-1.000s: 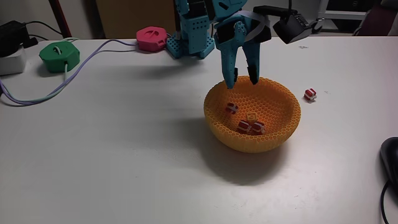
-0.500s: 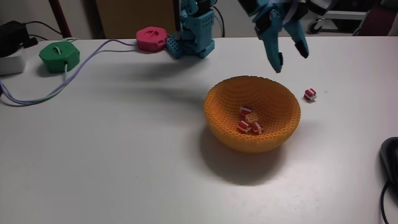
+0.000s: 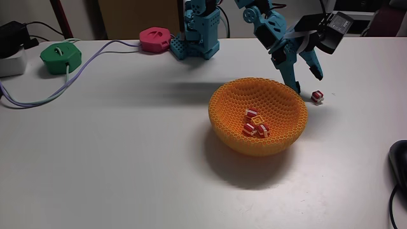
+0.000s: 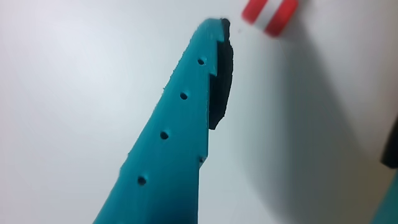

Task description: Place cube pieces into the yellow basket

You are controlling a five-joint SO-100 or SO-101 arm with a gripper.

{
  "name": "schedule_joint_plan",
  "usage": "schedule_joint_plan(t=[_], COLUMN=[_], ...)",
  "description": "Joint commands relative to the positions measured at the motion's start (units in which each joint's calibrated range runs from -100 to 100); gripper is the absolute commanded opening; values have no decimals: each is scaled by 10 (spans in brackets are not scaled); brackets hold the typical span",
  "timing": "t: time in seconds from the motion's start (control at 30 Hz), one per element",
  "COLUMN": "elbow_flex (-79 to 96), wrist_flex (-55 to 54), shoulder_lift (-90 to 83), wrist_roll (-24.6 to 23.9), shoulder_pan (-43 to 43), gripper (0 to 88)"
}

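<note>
Teal gripper [image 3: 307, 80], jaws parted and empty, is swinging from above the yellow basket [image 3: 224, 108] toward the last cube piece [image 3: 317, 97] lying on the worktop [image 3: 127, 159].

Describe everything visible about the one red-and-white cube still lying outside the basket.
The loose cube is tiny, red with a white band, and looks like plastic. In the fixed view it sits on the white table, right of the yellow basket and apart from its rim. The open gripper hangs just above and left of it, not touching. In the wrist view it appears blurred beyond a teal fingertip.
</note>
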Motion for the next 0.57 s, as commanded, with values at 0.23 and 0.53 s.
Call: schedule_joint_plan(t=[0.23, 0.53], elbow_flex=[-40, -109], wrist_flex=[-67, -109], shoulder_lift=[81, 190], wrist_roll=[-22, -16], shoulder_pan=[-34, -31], gripper=[404, 363])
